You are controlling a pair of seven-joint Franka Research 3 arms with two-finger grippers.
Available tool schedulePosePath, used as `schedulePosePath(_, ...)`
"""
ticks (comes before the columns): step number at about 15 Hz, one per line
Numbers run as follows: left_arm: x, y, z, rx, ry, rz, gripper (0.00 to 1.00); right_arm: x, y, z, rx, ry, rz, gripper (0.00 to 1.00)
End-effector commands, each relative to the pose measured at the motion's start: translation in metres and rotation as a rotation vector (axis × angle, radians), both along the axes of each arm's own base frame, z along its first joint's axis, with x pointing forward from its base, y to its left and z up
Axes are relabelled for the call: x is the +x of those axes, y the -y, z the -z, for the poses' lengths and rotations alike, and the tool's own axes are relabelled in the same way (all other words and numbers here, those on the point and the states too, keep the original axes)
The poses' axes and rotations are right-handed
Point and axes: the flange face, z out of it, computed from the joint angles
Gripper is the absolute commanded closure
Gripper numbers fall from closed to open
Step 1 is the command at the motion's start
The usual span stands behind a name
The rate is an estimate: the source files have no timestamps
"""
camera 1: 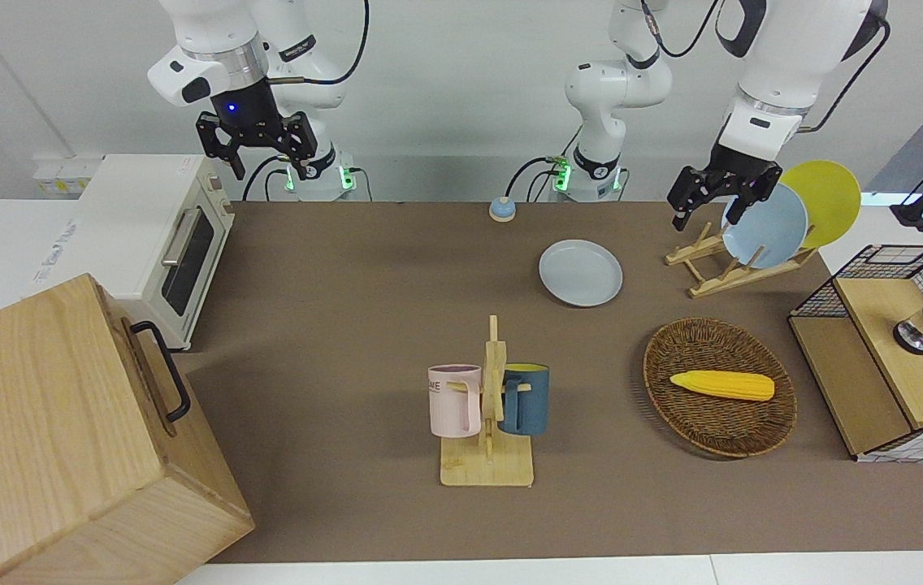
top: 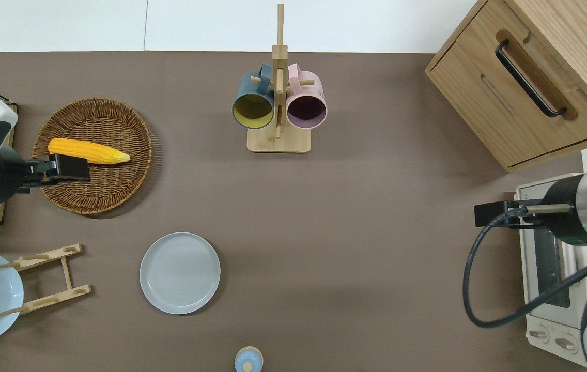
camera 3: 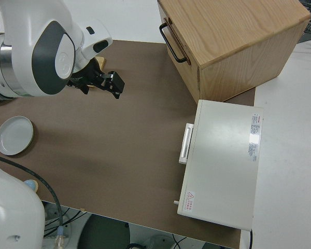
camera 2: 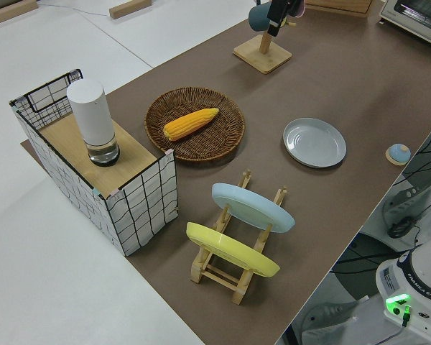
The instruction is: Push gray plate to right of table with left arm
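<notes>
The gray plate (camera 1: 581, 272) lies flat on the brown table (camera 1: 348, 325), between the plate rack and the table's middle. It also shows in the overhead view (top: 180, 273), the left side view (camera 2: 314, 142) and the right side view (camera 3: 14, 135). My left gripper (camera 1: 707, 203) is open and empty, up in the air. The overhead view shows it (top: 68, 168) over the wicker basket, beside the corn and apart from the plate. My right gripper (camera 1: 257, 148), with a blue light above it, is open and parked.
A wooden rack (camera 1: 721, 268) holds a light-blue plate and a yellow plate upright. A wicker basket (camera 1: 673, 341) holds a corn cob (camera 1: 721, 384). A mug tree (camera 1: 487, 406), wooden cabinet (camera 1: 63, 439), toaster oven (camera 1: 161, 236), wire-sided box (camera 1: 892, 357) and small blue knob (camera 1: 502, 210) stand around.
</notes>
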Motion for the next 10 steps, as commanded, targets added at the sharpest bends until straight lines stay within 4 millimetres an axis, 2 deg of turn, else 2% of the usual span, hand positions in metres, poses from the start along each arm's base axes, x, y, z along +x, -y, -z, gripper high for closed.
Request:
schedulePosePath(1, -0.0061, -0.0068, -0.0020, 0.016, -0.042, -0.017, 0.01, -0.0075, 0.0022, 0.0003, 0.009, -0.003, 0.025, 0.005)
schedulePosePath(10, -0.0142, -0.0066, -0.0003, 0.024, -0.091, -0.015, 0.01, -0.0075, 0.0022, 0.0003, 0.009, -0.003, 0.025, 0.005)
